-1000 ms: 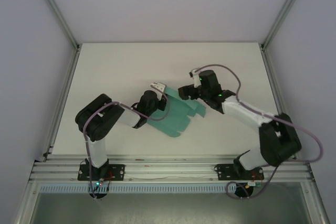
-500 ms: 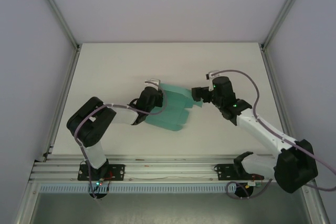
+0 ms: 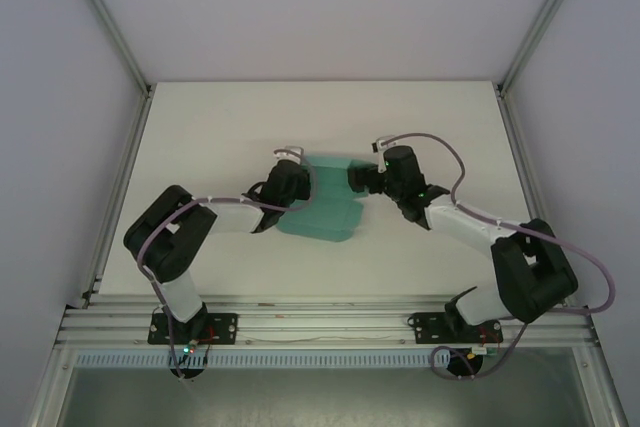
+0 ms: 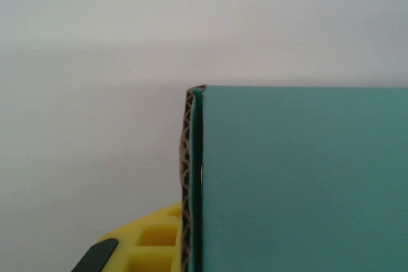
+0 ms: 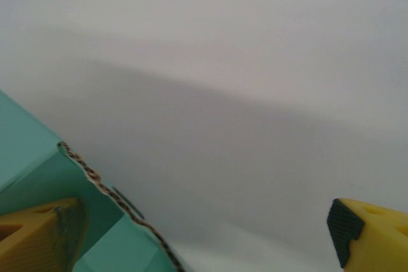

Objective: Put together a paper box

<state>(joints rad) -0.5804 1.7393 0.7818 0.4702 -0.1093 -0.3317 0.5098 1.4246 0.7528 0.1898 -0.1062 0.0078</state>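
Since a second ago the right gripper (image 3: 357,179) has swung out and come back to the paper box (image 3: 325,209), which now sits more squarely folded at the middle of the top view. It lies on a white table (image 3: 200,137) enclosed by pale grey walls (image 3: 320,7) and aluminium posts (image 3: 105,17). At the box's left edge the left gripper (image 3: 294,159) is clamped on the card. The right gripper's jaws stand wide, with a box corner beside the lower-left finger (image 5: 38,234).

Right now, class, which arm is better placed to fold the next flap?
Likely right: the right gripper stands open at the right edge of the paper box, free to push; the left gripper is shut on it.
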